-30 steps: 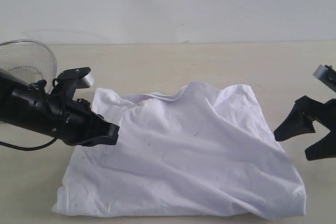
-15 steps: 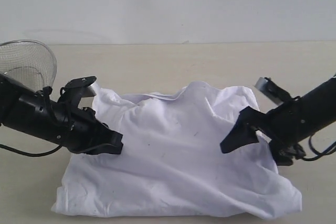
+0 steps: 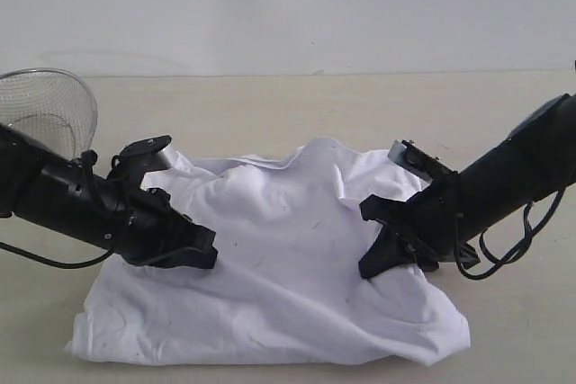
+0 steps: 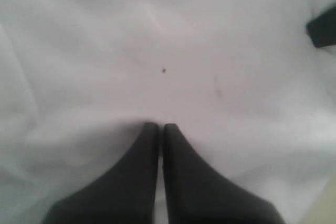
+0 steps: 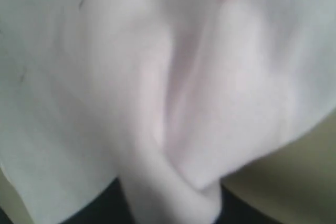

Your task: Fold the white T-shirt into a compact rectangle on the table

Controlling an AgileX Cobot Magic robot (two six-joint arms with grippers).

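The weak spot is the right gripper. If it lifts or drags with only a loose top layer of the white T-shirt between its fingers, the cloth could slip out or the under-layers could lag, and the fold would come out skewed or bunched. Its two fingers stand on either side of a raised ridge of fabric at the shirt's right side. The blurred wrist view shows that ridge running down between dark finger shapes, so I cannot tell whether they have bitten on it or only straddle it.

The left gripper has its fingers pressed together, tips lying on the cloth at the shirt's left side, with nothing visibly bunched in them. A pull from the right against that pressing point could stretch the shirt rather than fold it.

Outward from there, the shirt lies rumpled and roughly rectangular, humped along its far edge, with the lettering not in view. It rests on the pale table. A wire-mesh basket stands at the far left, behind the left arm and apart from the shirt.
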